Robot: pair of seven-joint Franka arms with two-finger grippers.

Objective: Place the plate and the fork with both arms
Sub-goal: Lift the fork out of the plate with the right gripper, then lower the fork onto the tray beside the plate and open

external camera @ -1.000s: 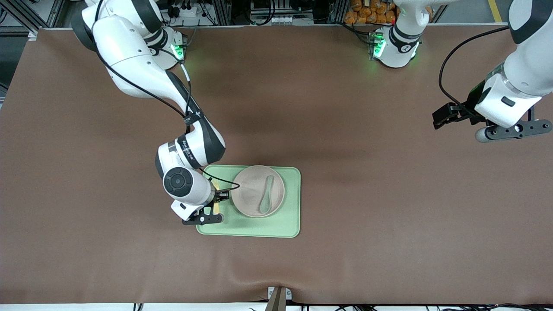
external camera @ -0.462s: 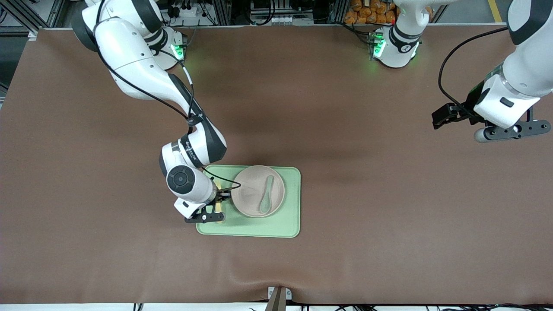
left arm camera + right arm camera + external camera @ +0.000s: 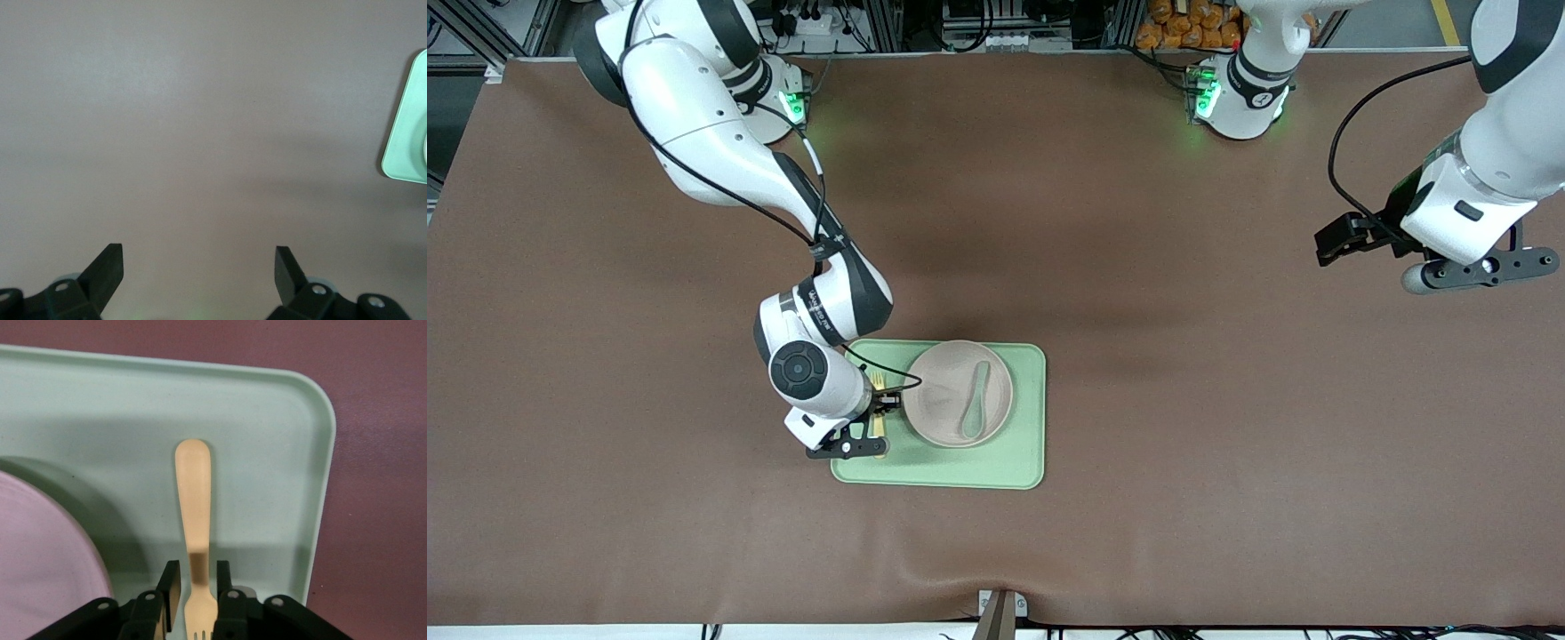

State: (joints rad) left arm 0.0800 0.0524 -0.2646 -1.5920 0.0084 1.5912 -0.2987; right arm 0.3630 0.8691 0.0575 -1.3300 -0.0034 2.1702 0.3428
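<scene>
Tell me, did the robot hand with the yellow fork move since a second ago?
Yes, a little. The right gripper came down slightly, over the fork.

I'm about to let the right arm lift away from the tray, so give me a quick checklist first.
1. Fork lies flat on the tray, beside the plate: ok.
2. Right gripper has let go of the fork: ok; fingers flank its neck closely.
3. Plate on the tray: ok.
4. Spoon rests in the plate: ok.
5. Left gripper open, waiting over bare table at its own end: ok.
</scene>
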